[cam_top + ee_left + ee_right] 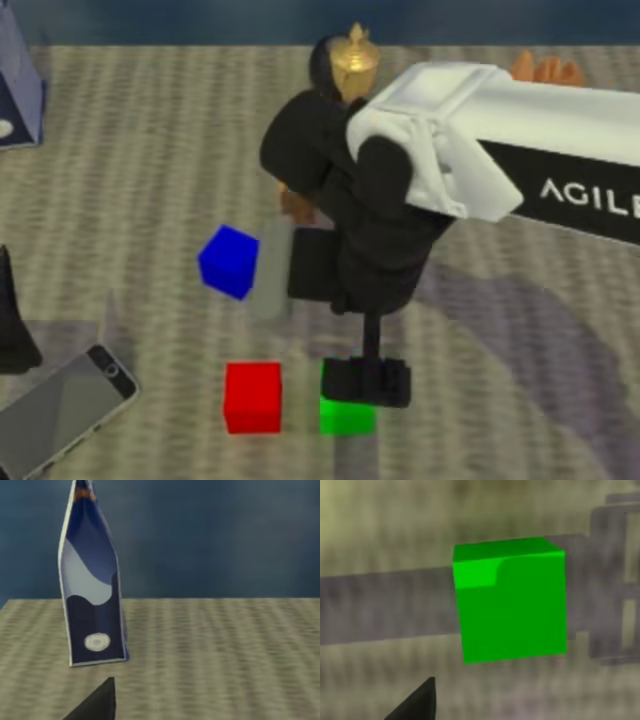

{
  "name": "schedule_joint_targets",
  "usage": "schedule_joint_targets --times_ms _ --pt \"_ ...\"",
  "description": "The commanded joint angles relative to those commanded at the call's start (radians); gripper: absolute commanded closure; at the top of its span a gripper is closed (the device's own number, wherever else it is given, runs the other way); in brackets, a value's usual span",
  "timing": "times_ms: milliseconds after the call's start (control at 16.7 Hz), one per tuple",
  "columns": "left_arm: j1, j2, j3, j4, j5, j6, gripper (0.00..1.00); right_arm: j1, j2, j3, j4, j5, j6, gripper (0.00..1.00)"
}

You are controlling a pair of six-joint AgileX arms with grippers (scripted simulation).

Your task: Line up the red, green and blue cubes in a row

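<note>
My right pincer hangs over the green cube, can't tell if it's clamped; careless nudging could knock the red cube beside it.

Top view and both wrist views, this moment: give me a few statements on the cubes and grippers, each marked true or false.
1. The matte red cube sits beside the matte green cube, to its left in the top view. True.
2. The deep blue cube touches the red one. False: it lies apart, farther up the table.
3. The right gripper is over the green cube. True.
4. The grey smartphone lies at the table's right side. False: it lies at the lower left.
5. The left wrist view shows the green cube. False: it shows a blue and white carton.
</note>
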Motion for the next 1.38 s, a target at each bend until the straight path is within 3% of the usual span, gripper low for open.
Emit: schedule_joint_targets --times_ms 300,660,1020,1380 --pt "-0.075 0.362 0.324 -0.205 -0.001 0.011 0.0 -0.157 -0.322 -0.252 0.198 -0.016 0.108 0.0" --pt "-0.194 1.036 0.823 -0.542 -0.001 0.03 0.0 -0.403 -0.886 -0.702 0.499 -0.029 0.279 0.0" --pt "-0.309 1.611 1.284 -0.861 0.002 0.048 0.0 -0.637 -1.463 -1.159 0.788 -0.016 0.455 0.0" --pt "-0.387 2.0 1.615 -1.063 0.002 0.061 0.0 -0.799 -1.867 -1.474 1.003 0.007 0.589 0.0"
